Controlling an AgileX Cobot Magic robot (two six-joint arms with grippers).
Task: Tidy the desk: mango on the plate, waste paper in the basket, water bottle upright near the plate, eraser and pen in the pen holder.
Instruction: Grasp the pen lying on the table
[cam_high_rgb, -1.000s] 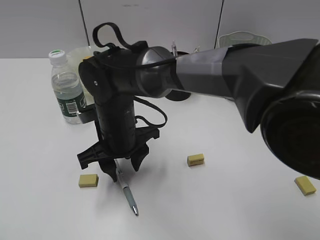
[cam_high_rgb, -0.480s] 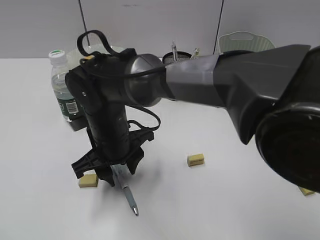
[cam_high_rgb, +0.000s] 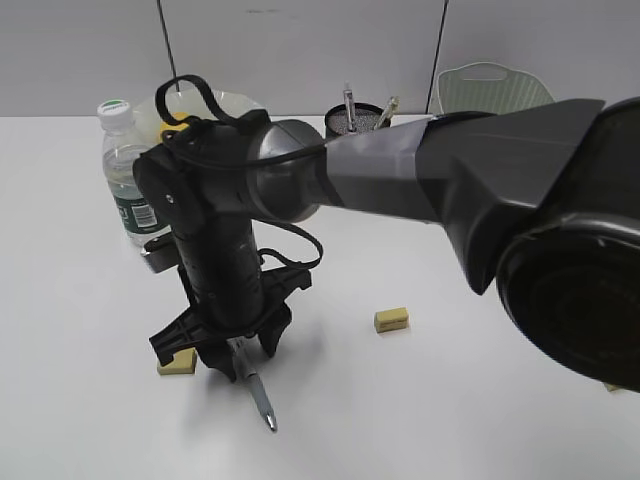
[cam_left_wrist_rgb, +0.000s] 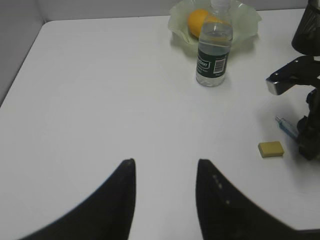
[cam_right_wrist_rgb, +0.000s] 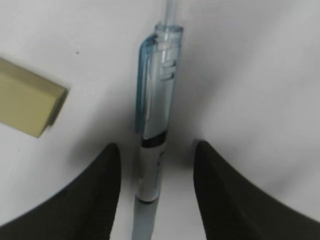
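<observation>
From the exterior view I see my right gripper (cam_high_rgb: 232, 352) pointing straight down over the pen (cam_high_rgb: 254, 385), which lies flat on the counter (cam_high_rgb: 80, 400). That reads to me as a top-down pickup lined up along the barrel. The arm's bulk hides the pen's upper end, and it covers a small part of one eraser (cam_high_rgb: 176, 362) beside it. A second eraser (cam_high_rgb: 391, 319) sits clear to the right. The water bottle (cam_high_rgb: 128, 175) stands upright just beside the plate (cam_high_rgb: 230, 101), most of which is hidden, so that step looks done. The pen holder (cam_high_rgb: 354, 118) already carries two pens; the basket (cam_high_rgb: 490, 85) sits behind, and I cannot see inside it.

In the left wrist view my left gripper (cam_left_wrist_rgb: 165, 195) hangs released over bare counter, well apart from everything, parked out of the way, I judge. Here the mango (cam_left_wrist_rgb: 198, 22) shows on the plate (cam_left_wrist_rgb: 250, 20), partly behind the bottle (cam_left_wrist_rgb: 214, 47). The right arm is cut off at the frame edge.

The right wrist view settles it: the jaws stand apart, one each side of the pen (cam_right_wrist_rgb: 155, 120), not clenched on it. The eraser (cam_right_wrist_rgb: 27, 105) lies just to the left, near enough to be nudged. The pen's tip runs out of frame. No waste paper appears anywhere.
</observation>
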